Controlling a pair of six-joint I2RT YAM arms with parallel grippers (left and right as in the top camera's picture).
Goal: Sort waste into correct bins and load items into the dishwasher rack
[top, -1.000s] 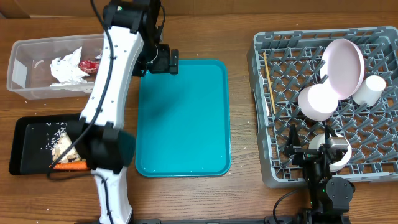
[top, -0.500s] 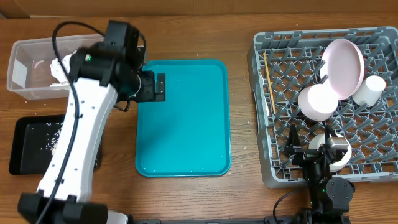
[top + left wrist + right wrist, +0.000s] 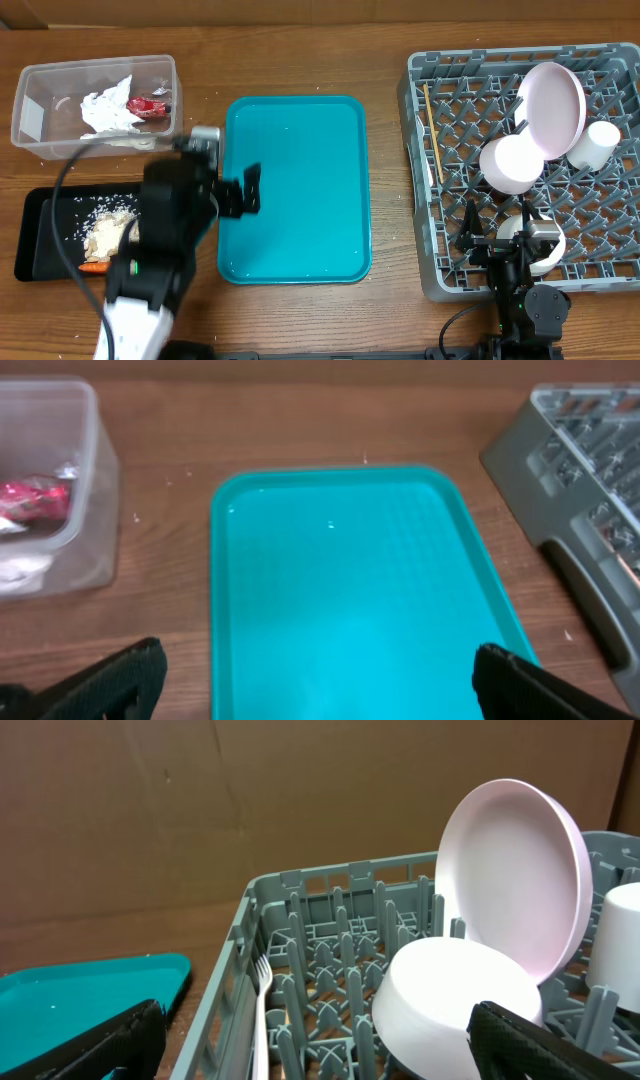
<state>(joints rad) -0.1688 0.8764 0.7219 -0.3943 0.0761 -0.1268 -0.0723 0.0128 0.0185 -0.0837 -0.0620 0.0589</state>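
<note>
My left tool (image 3: pixel 248 190) hung spread wide and empty over the left rim of the teal tray (image 3: pixel 300 220) mid-counter. My right tool (image 3: pixel 500 232), also spread and empty, sat over the near side of the rack (image 3: pixel 415 150) at the counter's right edge. The napkin (image 3: pixel 108 108) and red wrapper (image 3: pixel 143 104) lay in the clear tub (image 3: pixel 95 62) at the far left corner. The crumbs (image 3: pixel 103 235) and carrot (image 3: pixel 93 268) lay in the black tray (image 3: pixel 40 240) by the left edge. I judged the sorting done, so my left arm was already withdrawing, clear of both bins. No writing was legible, and the wrapper was too small to read.
</note>
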